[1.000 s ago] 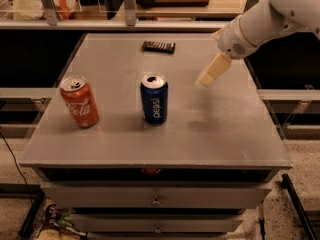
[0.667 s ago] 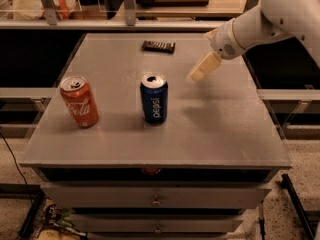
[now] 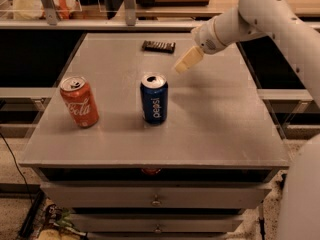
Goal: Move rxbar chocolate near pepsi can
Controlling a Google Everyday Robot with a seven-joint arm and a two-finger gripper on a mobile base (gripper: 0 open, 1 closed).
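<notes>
The rxbar chocolate (image 3: 158,46) is a flat dark bar lying at the far edge of the grey table (image 3: 220,114). The pepsi can (image 3: 154,98) is dark blue with white lettering and stands upright near the table's middle. My gripper (image 3: 184,62) hangs above the table, to the right of and slightly nearer than the bar, up and to the right of the pepsi can. It holds nothing that I can see.
An orange-red Coca-Cola can (image 3: 79,102) stands upright at the left of the table. Drawers (image 3: 156,200) sit under the tabletop. A counter with shelving (image 3: 125,4) runs behind the table.
My gripper has moved left and toward the far edge, closer to the bar. The cans and the bar have not moved.
</notes>
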